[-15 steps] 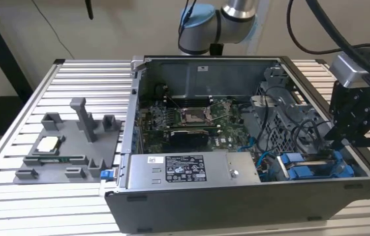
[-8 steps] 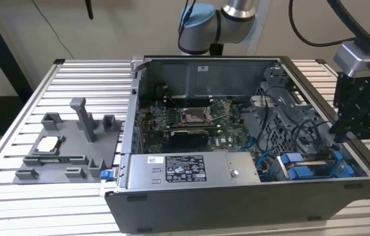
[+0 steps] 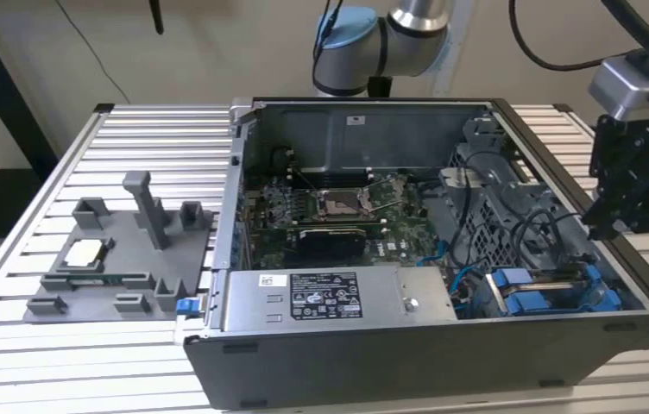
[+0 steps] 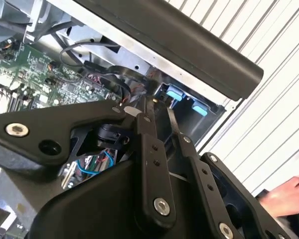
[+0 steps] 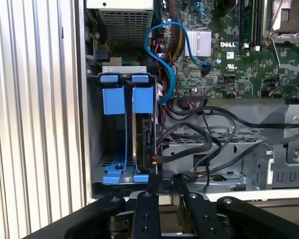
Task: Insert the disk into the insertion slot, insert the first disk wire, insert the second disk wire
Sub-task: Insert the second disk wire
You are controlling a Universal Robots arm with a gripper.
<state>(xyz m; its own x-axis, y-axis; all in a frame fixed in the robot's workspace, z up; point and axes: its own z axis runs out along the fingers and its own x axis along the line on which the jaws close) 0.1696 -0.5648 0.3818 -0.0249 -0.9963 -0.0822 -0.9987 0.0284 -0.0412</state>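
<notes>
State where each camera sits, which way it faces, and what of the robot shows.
Exterior view: off the arm, looking down at the open computer case on the slatted table; the arm shows behind it and at the exterior view's right.
First wrist view: on the arm, looking past the gripper into the insertion slot and motherboard.
Second wrist view: on the arm, looking along the gripper at the case's edge; a person's hand shows.
All three share the blue plastic pieces.

Light is even and diffuse, no hard shadows. Slats of the table (image 3: 72, 172) are bright, glaring near white in the second wrist view. Inside the case (image 3: 417, 362) it is dimmer, wall-shaded. The gripper (image 4: 157, 112) reads near black. The circuit board (image 5: 229, 64) is evenly lit.
</notes>
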